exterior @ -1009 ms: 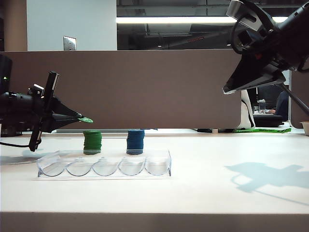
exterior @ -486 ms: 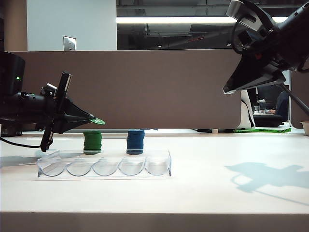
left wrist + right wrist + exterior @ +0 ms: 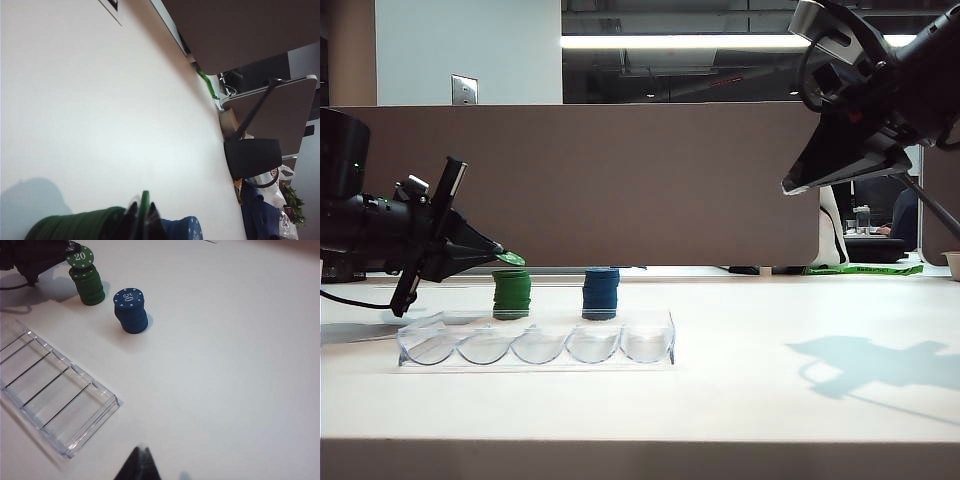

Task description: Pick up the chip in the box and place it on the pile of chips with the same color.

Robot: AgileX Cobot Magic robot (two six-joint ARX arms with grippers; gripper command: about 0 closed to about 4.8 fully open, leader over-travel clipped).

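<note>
At the left of the worktop (image 3: 740, 400), the left gripper (image 3: 504, 256) is seen with its jaws clenched on the chip (image 3: 510, 258), a green disc that is gripped by its edge and held tilted directly above the pile of chips (image 3: 511, 294). In the right wrist view the chip (image 3: 80, 256) is shown face up with a white "20", sitting just over the top of the green stack (image 3: 89, 284); whether it already touches the top of the stack cannot be told. In the left wrist view the chip (image 3: 144, 207) is seen edge-on between the two dark fingertips (image 3: 131, 220), with the pile of chips (image 3: 80, 226) beneath them. Just to the right of the green stack a blue stack (image 3: 601, 292) of about the same height is seen, its top chip marked "50" in the right wrist view (image 3: 131, 310); the two stacks stand apart. Nearer than both stacks, the box (image 3: 535, 340), a long clear tray with scalloped slots, lies on the worktop, and no chip is seen in its slots. High at the right, well apart from all of these, the right gripper (image 3: 792, 186) is held in the air with its jaws drawn together and nothing between them.
</note>
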